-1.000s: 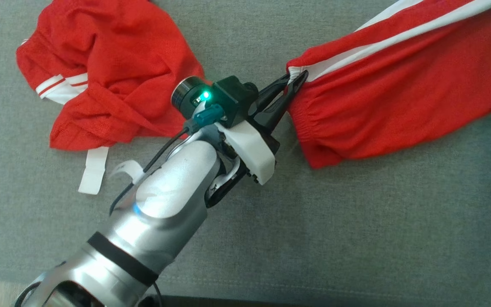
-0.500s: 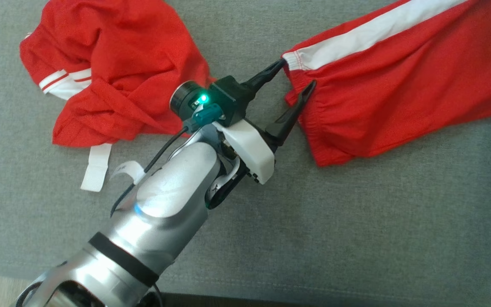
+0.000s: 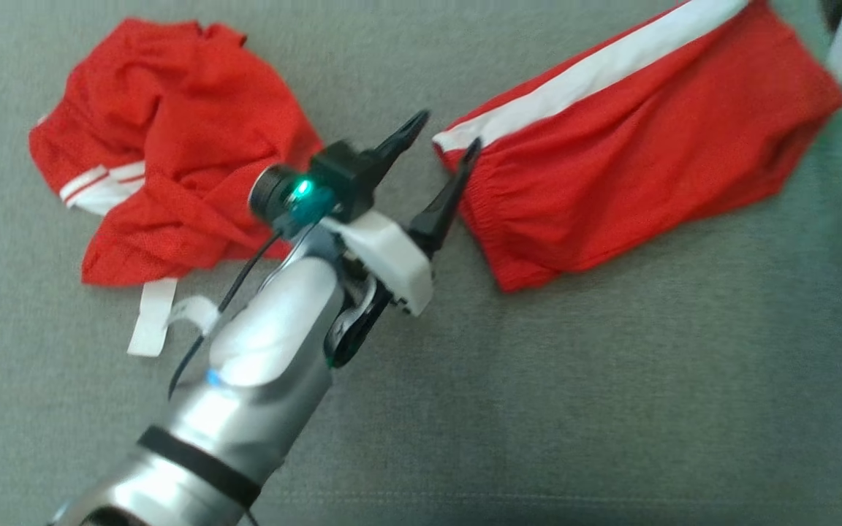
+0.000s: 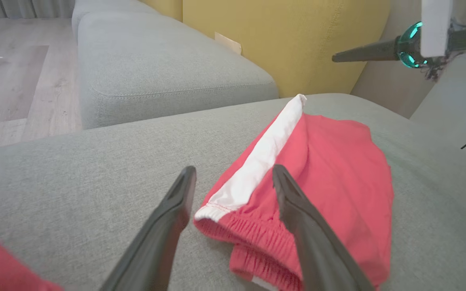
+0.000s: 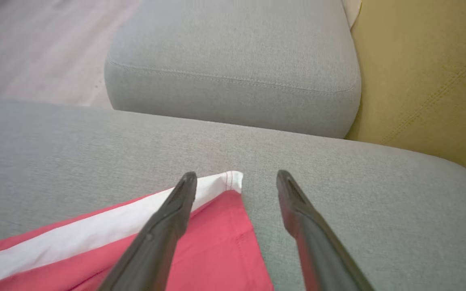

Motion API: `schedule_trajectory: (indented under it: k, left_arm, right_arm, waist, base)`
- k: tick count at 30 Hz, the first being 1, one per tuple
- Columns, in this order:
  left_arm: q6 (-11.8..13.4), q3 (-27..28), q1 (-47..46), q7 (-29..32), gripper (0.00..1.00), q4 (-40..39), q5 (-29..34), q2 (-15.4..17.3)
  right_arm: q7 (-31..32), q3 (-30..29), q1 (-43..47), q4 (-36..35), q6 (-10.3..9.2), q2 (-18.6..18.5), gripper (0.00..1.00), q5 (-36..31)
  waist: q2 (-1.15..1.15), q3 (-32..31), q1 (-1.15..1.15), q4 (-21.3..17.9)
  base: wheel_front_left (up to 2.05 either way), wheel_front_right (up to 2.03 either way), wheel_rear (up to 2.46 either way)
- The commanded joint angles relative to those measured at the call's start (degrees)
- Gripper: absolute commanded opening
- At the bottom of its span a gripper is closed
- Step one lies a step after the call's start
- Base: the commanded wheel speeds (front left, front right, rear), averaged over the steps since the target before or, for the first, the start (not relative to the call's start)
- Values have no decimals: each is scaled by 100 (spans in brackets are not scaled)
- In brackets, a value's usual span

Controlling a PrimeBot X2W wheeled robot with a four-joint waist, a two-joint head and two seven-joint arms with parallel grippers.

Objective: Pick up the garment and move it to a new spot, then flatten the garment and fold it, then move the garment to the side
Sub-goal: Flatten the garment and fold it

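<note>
Start with the couch [image 3: 611,409], since everything rests on it. Its soft grey seat gives under pressure, so a finger pressed down hard to flatten could bunch cloth instead of smoothing it.

The shorts [image 3: 633,161] lie spread across the right of the seat, with the waistband toward your left arm and ripples across the middle. Fold them as they are and I'd expect those creases to be pressed in.

The other red garment [image 3: 180,146] sits crumpled on the left, apart from the shorts but right by the left forearm. It is the same colour, so a careless reach could take the wrong piece, and the arm's cable could catch it.

The left gripper [image 3: 447,130] is spread wide and holds nothing. Its fingers straddle the waistband corner, one looking very close to the cloth, and a sideways pull from here could snag that corner and drag it.

The right gripper [image 5: 236,176] is also wide and empty, poised over the far corner by the white stripe [image 3: 582,77]. The same snag risk applies there.

Counted:
- **Couch seats:** one under the work, and one more beyond it.
- **Red garments:** two.
- **Grippers:** two — four fingers in all.
- **White stripes:** one on the shorts.
- **Loose white strips [image 3: 149,321]:** what looks like two, beside the crumpled garment.
</note>
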Motion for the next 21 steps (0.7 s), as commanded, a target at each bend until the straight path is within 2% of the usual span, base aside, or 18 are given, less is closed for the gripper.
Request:
schedule_trajectory:
  k: [1,13,21]
  left_arm:
    - [42,333,36,-45,100,-164,83,115]
    - [215,1630,952,-45,100,-1017,407,313]
    - [278,2492,1893,-45,100,-1799,687,261]
  right_arm:
    - [-285,42,219,-258,-5,83,100,174]
    - [-2227,-14,1457,-1158,-5,388,100,863]
    - [-3132,-454,2743,-1709,-5,779,100,645]
  waist:
    - [0,-351,0,-243]
    - [0,-1202,0,-747]
    - [0,-1623,0,-954]
  base:
    - [0,0,0]
    - [0,0,0]
    - [0,0,0]
